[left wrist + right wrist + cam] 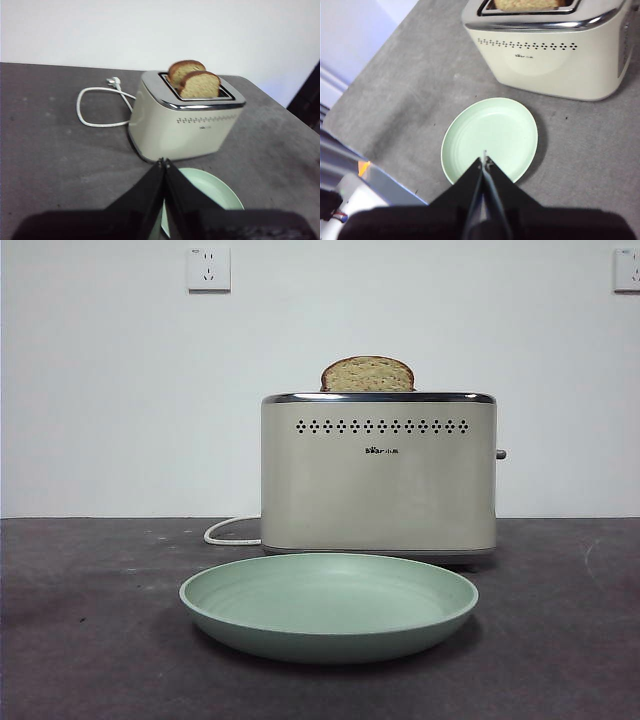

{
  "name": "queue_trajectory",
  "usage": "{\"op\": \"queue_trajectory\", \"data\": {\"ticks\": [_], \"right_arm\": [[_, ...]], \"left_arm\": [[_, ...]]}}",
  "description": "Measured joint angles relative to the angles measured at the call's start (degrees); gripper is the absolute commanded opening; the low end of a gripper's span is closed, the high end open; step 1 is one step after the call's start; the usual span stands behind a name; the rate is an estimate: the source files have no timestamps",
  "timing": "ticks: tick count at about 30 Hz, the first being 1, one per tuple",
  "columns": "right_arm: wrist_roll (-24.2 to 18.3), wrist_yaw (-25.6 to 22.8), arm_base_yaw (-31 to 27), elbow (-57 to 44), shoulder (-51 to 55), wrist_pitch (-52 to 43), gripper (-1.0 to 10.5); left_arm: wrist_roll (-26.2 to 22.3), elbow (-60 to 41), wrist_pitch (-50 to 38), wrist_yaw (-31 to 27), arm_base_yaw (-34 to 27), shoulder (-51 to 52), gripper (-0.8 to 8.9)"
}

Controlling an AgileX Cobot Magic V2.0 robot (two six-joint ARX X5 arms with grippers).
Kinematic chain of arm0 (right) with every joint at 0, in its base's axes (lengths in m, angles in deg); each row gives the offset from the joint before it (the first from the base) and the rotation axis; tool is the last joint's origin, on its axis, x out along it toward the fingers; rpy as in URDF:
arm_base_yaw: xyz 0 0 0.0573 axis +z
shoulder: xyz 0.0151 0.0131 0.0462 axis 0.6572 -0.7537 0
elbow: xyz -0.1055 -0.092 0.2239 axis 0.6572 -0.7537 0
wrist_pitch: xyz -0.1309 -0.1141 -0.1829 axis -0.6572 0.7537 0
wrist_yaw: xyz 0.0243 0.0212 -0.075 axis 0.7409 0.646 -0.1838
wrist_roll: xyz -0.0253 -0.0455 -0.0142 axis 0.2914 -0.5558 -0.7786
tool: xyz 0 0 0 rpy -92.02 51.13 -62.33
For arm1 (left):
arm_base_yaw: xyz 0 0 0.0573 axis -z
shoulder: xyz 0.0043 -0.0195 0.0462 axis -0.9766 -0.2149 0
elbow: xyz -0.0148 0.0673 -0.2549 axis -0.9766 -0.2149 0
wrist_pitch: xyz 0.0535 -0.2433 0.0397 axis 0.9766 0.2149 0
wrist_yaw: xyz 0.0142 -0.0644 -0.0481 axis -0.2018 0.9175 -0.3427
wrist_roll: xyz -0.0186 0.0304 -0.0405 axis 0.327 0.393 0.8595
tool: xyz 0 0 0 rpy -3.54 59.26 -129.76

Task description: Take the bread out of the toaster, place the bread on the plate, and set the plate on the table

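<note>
You see the bread (200, 85) upright in the toaster (378, 475), mid-counter (90, 640), plate (328, 605) just before it. The logo reads "Bear". Left fingers (164, 162) and right fingers (484, 159) are pressed together, empty.

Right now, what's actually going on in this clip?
Nothing is being handled yet. The bread sits in the cream toaster's nearer slot, with a narrower domed slice behind it. The empty mint-green plate lies on the table just in front of the toaster. The left gripper and right gripper both hang above the plate side with jaws shut, holding nothing.
</note>
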Motion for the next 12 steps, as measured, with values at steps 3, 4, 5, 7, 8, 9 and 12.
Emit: {"op": "queue_trajectory", "data": {"ticks": [3, 4, 5, 7, 8, 9, 12], "right_arm": [[-0.9, 0.0, 0.11, 0.37, -0.09, 0.04, 0.0], [-1.07, 0.02, 0.11, 0.37, -0.07, 0.09, 0.0], [-1.11, 0.02, 0.11, 0.37, -0.09, 0.11, 0.0], [-1.36, 0.02, 0.11, 0.37, -0.09, 0.13, 0.7], [-1.49, 0.02, 0.11, 0.37, -0.09, 0.15, 1.5], [-1.51, 0.02, 0.11, 0.37, -0.09, 0.15, 2.5], [-1.51, 0.02, 0.11, 0.37, -0.02, 0.17, 4.9]], "left_arm": [[-0.9, 0.33, 0.61, 0.96, -0.02, -0.28, -0.04], [-1.09, 0.35, 0.61, 1.31, -0.02, -0.39, -0.02], [-1.25, 0.35, 0.59, 1.44, -0.02, -0.44, 0.01], [-1.31, 0.37, 0.61, 1.55, -0.02, -0.48, 0.24], [-1.33, 0.37, 0.61, 1.55, -0.02, -0.48, 0.8], [-1.31, 0.37, 0.61, 1.57, -0.02, -0.48, 1.84], [-1.31, 0.37, 0.59, 1.55, -0.02, -0.5, 5.14]]}}
